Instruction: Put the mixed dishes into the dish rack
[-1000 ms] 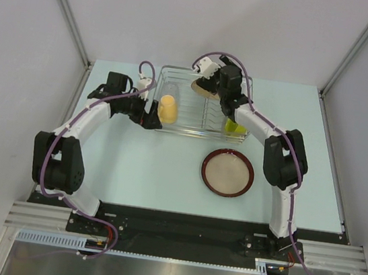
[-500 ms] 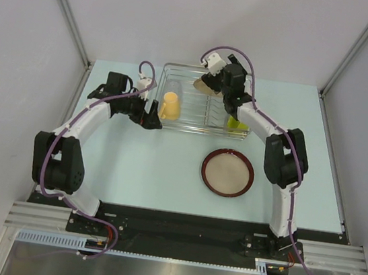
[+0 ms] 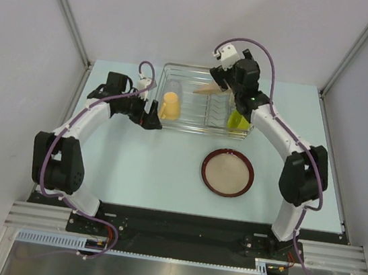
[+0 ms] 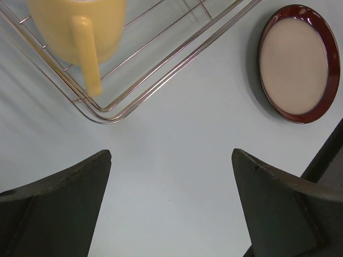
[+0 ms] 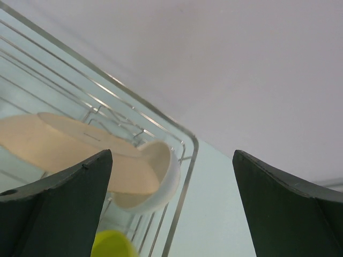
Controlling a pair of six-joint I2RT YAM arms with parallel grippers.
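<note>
One more dish is in: the wooden plate (image 5: 80, 144) now rests tilted against the white bowl (image 5: 158, 176) inside the dish rack (image 3: 185, 131), and my right gripper (image 5: 171, 155) has let go, fingers (image 5: 53, 203) spread. Only the beige plate (image 3: 227, 172) waits on open table (image 3: 153, 167). My left gripper (image 4: 171, 155), also spread, hovers off the rack's near corner.

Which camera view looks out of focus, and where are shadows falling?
Right wrist: wooden plate and white bowl look soft. Left wrist: crisp, the beige plate with dark-brown rim casts a soft shadow to its left. Top external: evenly lit.
</note>
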